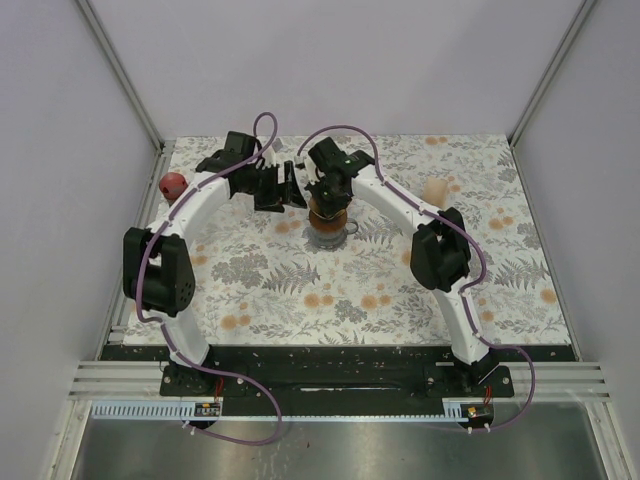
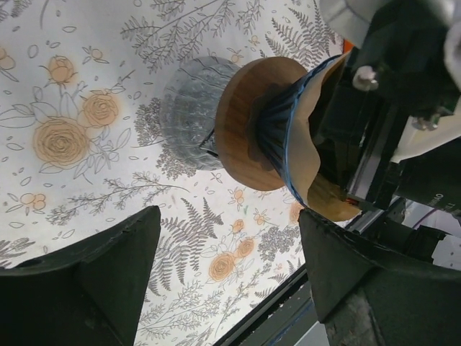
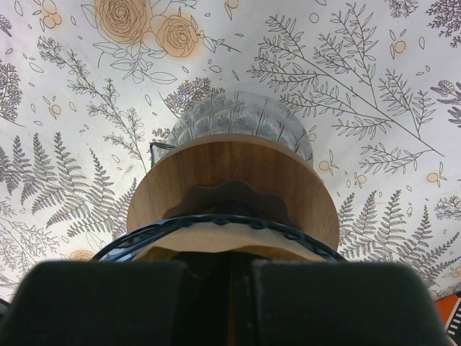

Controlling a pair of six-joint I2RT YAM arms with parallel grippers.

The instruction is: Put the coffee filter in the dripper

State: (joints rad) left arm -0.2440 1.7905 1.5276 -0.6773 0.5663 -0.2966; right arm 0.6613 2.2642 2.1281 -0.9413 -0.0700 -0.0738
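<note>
Floral table (image 1: 500, 260): paper filter (image 3: 230, 241) sits in dripper (image 3: 216, 169); left jaws wide, empty; right jaws near-shut, grip unclear.

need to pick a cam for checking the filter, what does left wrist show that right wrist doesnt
Only left wrist: the open left claw, and the right arm at the filter's mouth, seen side on. Only right wrist: the right claw close up, looking over the dripper's rim. Both: the tan filter inside the blue wire dripper, wooden collar, glass base.

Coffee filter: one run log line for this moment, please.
filter in dripper | right gripper above it, grip unclear | left gripper open beside it
</note>
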